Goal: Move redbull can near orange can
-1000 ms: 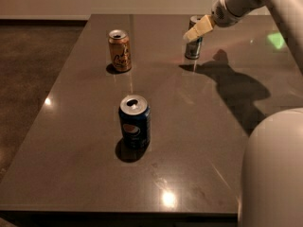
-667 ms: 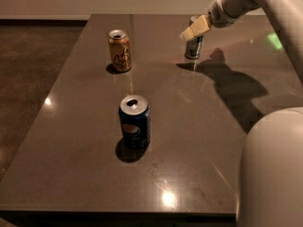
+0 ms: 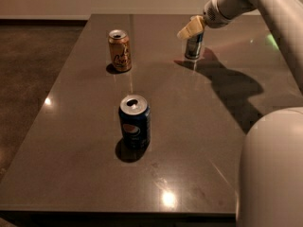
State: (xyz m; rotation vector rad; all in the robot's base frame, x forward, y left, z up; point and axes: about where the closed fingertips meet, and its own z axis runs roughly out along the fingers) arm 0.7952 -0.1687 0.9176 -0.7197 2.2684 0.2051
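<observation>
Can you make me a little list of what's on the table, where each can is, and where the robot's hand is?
table: dark and shiny, three cans on it
redbull can: far right, upright
orange can: far left, upright, apart from the redbull can
Pepsi can: middle, nearest the camera, upright
hand: at the top of the redbull can
job: not yet done

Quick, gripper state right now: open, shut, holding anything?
Gripper: at the top of the slim silver-and-blue redbull can, far right on the dark table; open or shut cannot be told, nor whether it is holding the can.
</observation>
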